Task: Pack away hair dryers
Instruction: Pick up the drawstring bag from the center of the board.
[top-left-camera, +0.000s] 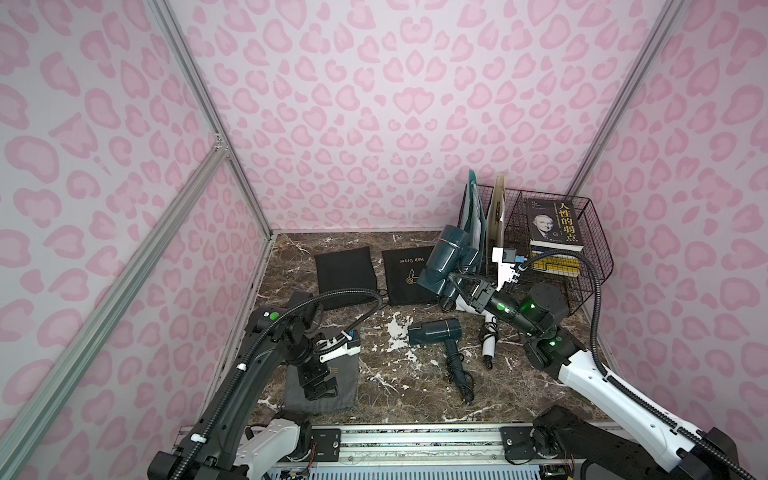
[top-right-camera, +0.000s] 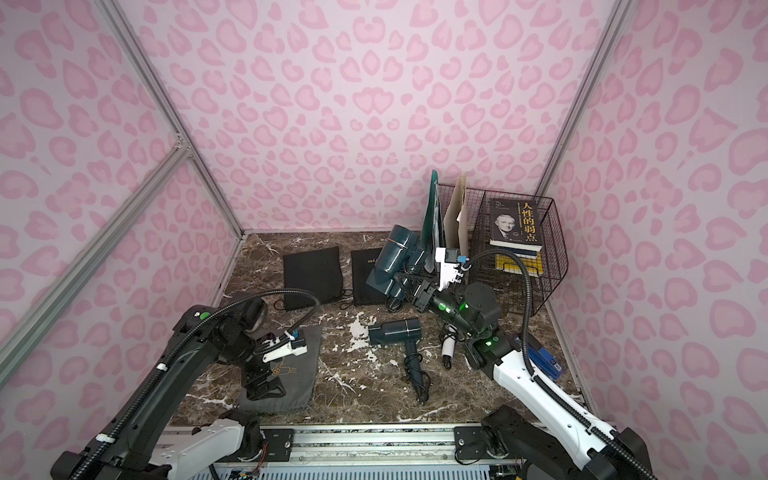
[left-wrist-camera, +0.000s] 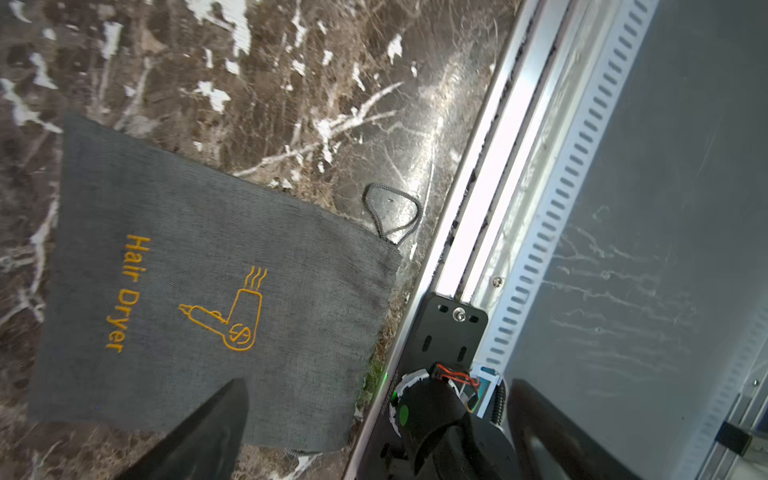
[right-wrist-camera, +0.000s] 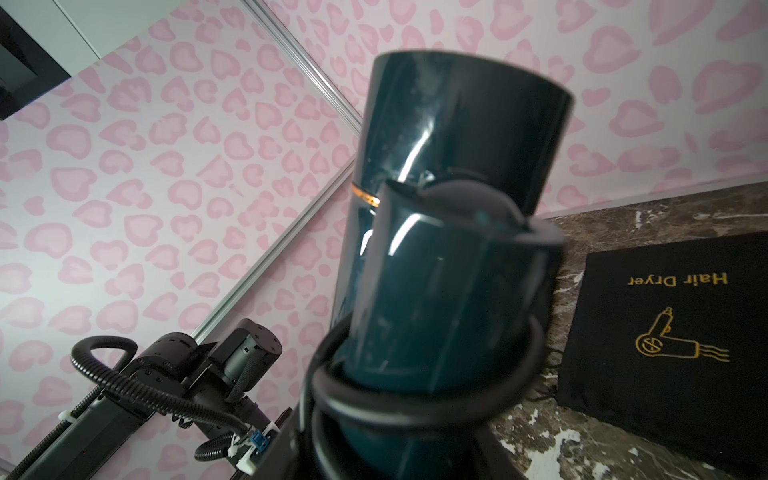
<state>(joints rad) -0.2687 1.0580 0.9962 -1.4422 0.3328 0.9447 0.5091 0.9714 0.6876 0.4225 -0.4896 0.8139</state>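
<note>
Marble worktop (top-left-camera: 386, 399), dark brown with white veins.

- The right gripper (top-left-camera: 459, 289) is clamped on the folded handle of a dark teal barrel-bodied hair dryer (top-left-camera: 442, 259). It holds it off the surface over the back-right area, just in front of the black wire basket (top-left-camera: 598, 266) in the back-right corner.
- Its barrel's long axis is tilted. The low end faces the front-left and the high end faces the back wall. I can't tell which end is the nozzle. In the right wrist view the handle lies along the barrel (right-wrist-camera: 457, 137), with black cord looped around it.
- A second dark teal hair dryer (top-left-camera: 434, 332) lies flat mid-worktop. Its barrel runs roughly parallel to the front edge. The handle points toward the front edge and is wrapped in cord.
- A white hair dryer (top-left-camera: 488, 345) lies just right of it, partly hidden under the right arm. The visible part points toward the front edge.
- The left gripper (top-left-camera: 322, 388) has its jaws spread wide and holds nothing. It hangs over a grey fabric pouch with gold "Hair Dryer" print (left-wrist-camera: 208, 291), which lies flat at the front-left corner.
- A flat black fabric pouch (top-left-camera: 345, 270) and a black pouch with gold print (top-left-camera: 405, 276) lie side by side near the back edge, left of centre.
- A dark-covered book (top-left-camera: 550, 222) sits inside the basket.
</note>
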